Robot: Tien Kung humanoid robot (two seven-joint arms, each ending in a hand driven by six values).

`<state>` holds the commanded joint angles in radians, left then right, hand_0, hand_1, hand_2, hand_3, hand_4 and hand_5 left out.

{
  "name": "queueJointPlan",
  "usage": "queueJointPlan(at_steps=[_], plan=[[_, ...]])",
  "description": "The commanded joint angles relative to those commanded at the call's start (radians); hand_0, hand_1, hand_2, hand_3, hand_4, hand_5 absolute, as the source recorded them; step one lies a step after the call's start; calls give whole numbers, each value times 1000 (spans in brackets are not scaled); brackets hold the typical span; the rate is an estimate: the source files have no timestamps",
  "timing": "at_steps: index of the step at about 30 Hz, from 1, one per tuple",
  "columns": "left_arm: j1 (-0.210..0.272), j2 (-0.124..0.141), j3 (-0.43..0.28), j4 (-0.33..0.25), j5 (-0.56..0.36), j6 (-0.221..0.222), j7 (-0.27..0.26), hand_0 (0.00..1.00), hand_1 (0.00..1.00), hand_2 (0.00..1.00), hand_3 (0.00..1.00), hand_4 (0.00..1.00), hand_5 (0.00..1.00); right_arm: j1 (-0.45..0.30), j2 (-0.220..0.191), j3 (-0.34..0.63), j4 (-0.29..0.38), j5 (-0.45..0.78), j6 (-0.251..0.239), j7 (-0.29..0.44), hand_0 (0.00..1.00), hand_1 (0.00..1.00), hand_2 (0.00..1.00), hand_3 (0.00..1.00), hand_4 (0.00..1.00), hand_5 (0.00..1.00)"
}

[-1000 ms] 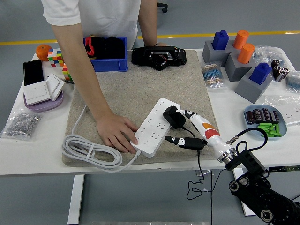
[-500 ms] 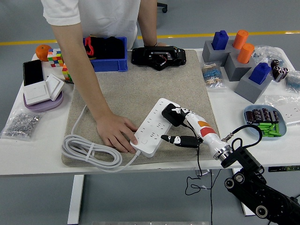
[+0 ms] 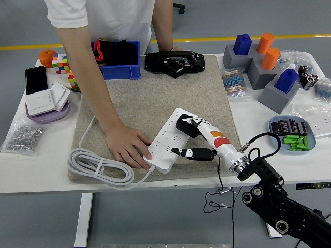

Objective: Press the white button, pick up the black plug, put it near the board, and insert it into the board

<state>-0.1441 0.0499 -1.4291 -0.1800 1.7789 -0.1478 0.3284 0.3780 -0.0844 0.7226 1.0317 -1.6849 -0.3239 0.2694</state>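
A white power strip (image 3: 168, 139) lies slantwise on the beige mat (image 3: 155, 98). A person's hand (image 3: 125, 146) presses down on its near left end. My right hand (image 3: 190, 138) reaches in from the lower right, its fingers shut on the black plug (image 3: 185, 125), which sits over the strip's far right end. The thumb (image 3: 189, 153) stretches left along the strip's near edge. Whether the plug's pins are in a socket is hidden. The plug's black cable hangs off the table's front. My left arm is out of view.
The strip's coiled white cord (image 3: 95, 166) lies at the mat's front left. A blue bin (image 3: 119, 59) and a black device (image 3: 173, 63) stand at the back. Grey blocks with blue and orange pegs (image 3: 264, 62) are far right, a plate of parts (image 3: 292, 135) at right.
My right hand has carried the black plug left and slightly back, further over the strip's end. The person's hand has stayed on the strip.
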Motion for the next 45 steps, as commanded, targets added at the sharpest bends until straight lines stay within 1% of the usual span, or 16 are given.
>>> queueJointPlan(at_steps=[3, 10, 14, 17, 25, 32, 33, 36, 38, 41, 45], plan=[[2, -1, -2, 0, 2, 0, 1, 691, 637, 613, 637, 563, 182, 14, 3, -21, -22, 3, 5, -5, 947, 907, 842, 799, 998, 591], [1, 0, -3, 0, 1, 0, 1, 691, 637, 613, 638, 563, 183, 23, 6, -61, -34, 10, 4, -4, 947, 906, 838, 797, 998, 589], [1, -1, -2, 0, -1, 0, 1, 691, 637, 613, 638, 563, 183, 21, 6, -57, -29, 7, 5, -7, 947, 906, 838, 797, 998, 589], [0, -1, 1, 0, -4, 0, 0, 692, 637, 614, 637, 563, 182, 18, 1, -33, -9, 5, 3, -7, 947, 905, 838, 797, 998, 583], [0, -1, -1, 0, -1, 0, 0, 691, 637, 613, 637, 563, 183, 5, -22, 62, 83, -1, 1, -3, 947, 904, 837, 796, 998, 579], [2, 0, -5, 0, 0, 2, 0, 691, 637, 613, 637, 563, 184, -42, -48, 166, 171, -14, 1, 1, 947, 902, 835, 794, 998, 576], [2, 0, -6, 0, 1, 2, 0, 690, 637, 613, 637, 563, 184, -47, -50, 178, 178, -15, 1, 2, 943, 878, 827, 793, 998, 576], [3, 0, -8, 0, 2, 4, 0, 690, 637, 613, 637, 563, 184, -88, -64, 251, 222, -22, 0, 5, 943, 878, 827, 793, 998, 576], [3, 0, -7, 0, 1, 4, 0, 690, 637, 613, 637, 563, 184, -107, -70, 285, 239, -22, -1, 6, 943, 878, 827, 793, 998, 576], [0, 1, -6, 0, -2, 5, -2, 690, 637, 613, 637, 562, 183, -154, -89, 361, 271, -26, -1, 5, 940, 873, 819, 791, 998, 575], [-5, 2, -3, 0, -6, 7, -5, 690, 637, 613, 637, 563, 184, -220, -114, 463, 288, -40, 1, 4, 938, 869, 816, 791, 998, 576]])
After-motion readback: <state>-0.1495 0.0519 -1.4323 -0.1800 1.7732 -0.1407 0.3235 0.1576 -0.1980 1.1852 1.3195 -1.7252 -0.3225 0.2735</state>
